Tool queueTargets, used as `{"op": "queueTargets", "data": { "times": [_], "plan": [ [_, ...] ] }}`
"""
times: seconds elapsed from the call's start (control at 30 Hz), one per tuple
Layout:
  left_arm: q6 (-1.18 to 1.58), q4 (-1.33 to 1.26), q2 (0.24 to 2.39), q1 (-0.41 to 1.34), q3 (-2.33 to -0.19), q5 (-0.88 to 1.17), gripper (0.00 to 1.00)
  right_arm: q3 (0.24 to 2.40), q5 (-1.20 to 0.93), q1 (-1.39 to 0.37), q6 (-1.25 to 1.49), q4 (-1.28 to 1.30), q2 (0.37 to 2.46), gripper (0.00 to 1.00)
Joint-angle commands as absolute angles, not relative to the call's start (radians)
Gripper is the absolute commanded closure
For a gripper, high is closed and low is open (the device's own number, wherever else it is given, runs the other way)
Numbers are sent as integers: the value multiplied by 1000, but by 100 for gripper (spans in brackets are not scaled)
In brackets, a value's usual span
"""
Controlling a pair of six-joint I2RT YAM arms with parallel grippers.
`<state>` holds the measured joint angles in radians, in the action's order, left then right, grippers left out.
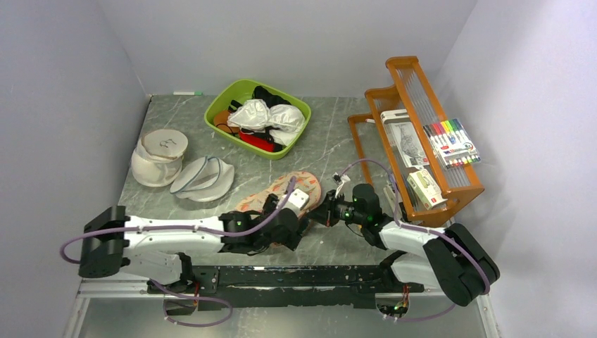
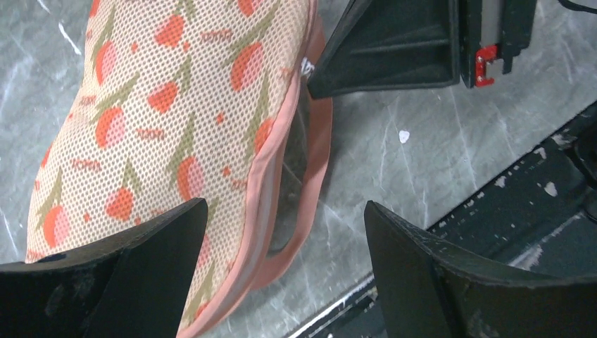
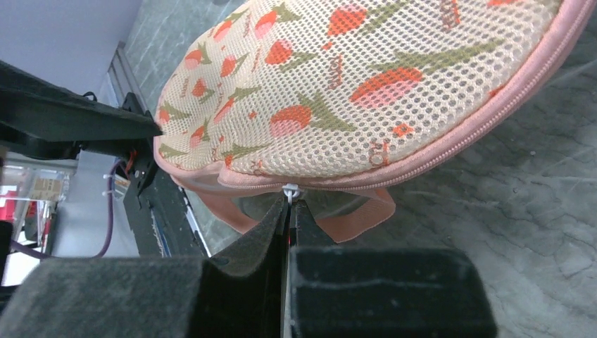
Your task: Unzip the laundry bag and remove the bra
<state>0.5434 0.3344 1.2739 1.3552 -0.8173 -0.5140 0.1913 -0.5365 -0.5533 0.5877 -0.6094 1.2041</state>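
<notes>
The laundry bag [image 1: 306,180], pale pink mesh with orange-red flowers, lies flat on the marble table between my two grippers. Its zip is still closed along the rim [image 2: 271,169]: the lower pink band [image 2: 320,151] is a strap loop, with the table showing through it. The bra is hidden. My right gripper [image 3: 290,201] is shut on the small white zip pull [image 3: 289,190] at the bag's edge. Over the bag's near end, my left gripper [image 2: 285,211] stands open, one finger above the mesh, the other over bare table, holding nothing.
A green bin [image 1: 218,116] at the back holds white bras and red and black items. Round white mesh bags [image 1: 158,158] sit at the left. An orange wooden rack [image 1: 461,190] with markers and boxes stands at the right. A black rail [image 1: 281,274] runs along the near edge.
</notes>
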Motion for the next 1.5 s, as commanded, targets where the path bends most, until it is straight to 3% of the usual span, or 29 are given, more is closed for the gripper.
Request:
{"op": "queueTargets", "data": {
  "times": [0.0,0.3,0.5,0.73,0.83,0.9,0.97,1.13,1.37,1.47],
  "plan": [
    [448,222,1363,1341,-874,-557,7,195,-564,-566,607,-638,1171,100],
    [334,191,1535,1302,-962,-611,23,193,-557,-601,638,-647,1158,100],
    [315,215,1603,1290,-988,-658,44,185,-534,-644,646,-654,1167,100],
    [313,218,1616,1289,-969,-663,62,202,-523,-660,656,-659,1197,100],
    [326,213,1606,1285,-940,-657,62,210,-515,-662,650,-640,1195,100],
    [341,208,1600,1285,-921,-640,51,208,-515,-662,653,-629,1183,100],
    [383,186,1588,1285,-895,-620,50,201,-515,-663,658,-629,1167,100],
    [403,191,1573,1285,-881,-605,73,210,-487,-663,651,-580,1139,100],
    [400,190,1451,1284,-818,-541,91,219,-362,-663,641,-480,1085,100],
    [419,203,1385,1284,-779,-539,93,225,-285,-662,630,-408,1040,100]
  ]
}}
